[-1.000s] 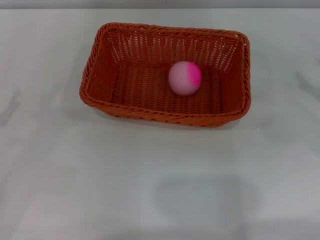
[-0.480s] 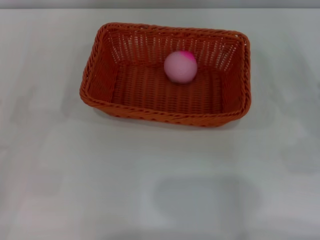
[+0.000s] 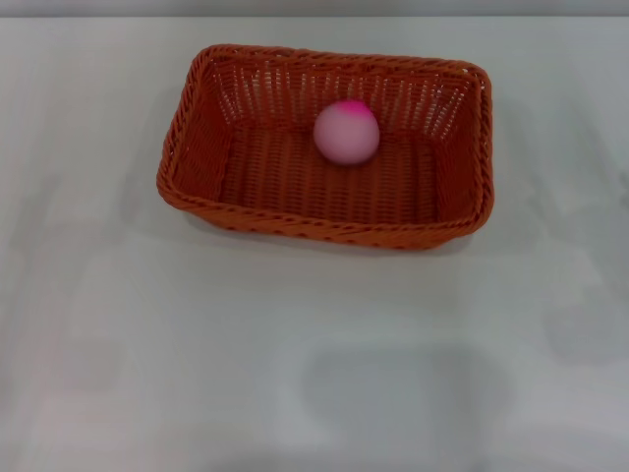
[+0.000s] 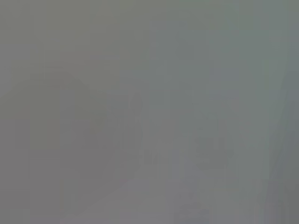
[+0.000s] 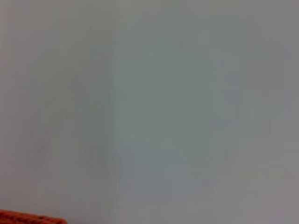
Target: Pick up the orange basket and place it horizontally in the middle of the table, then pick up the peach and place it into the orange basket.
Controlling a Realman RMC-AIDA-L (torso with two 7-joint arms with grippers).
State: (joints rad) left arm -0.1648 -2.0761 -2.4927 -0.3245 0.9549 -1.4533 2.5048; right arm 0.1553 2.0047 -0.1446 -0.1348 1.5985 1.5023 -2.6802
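Peach [image 3: 346, 132] inside orange basket [image 3: 197, 202], near far wall.

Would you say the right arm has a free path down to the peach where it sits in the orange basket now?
Probably yes. The peach lies uncovered on the floor of the orange basket, near its far wall, with nothing above it. Neither gripper appears in any view, so the reach itself is uncertain.
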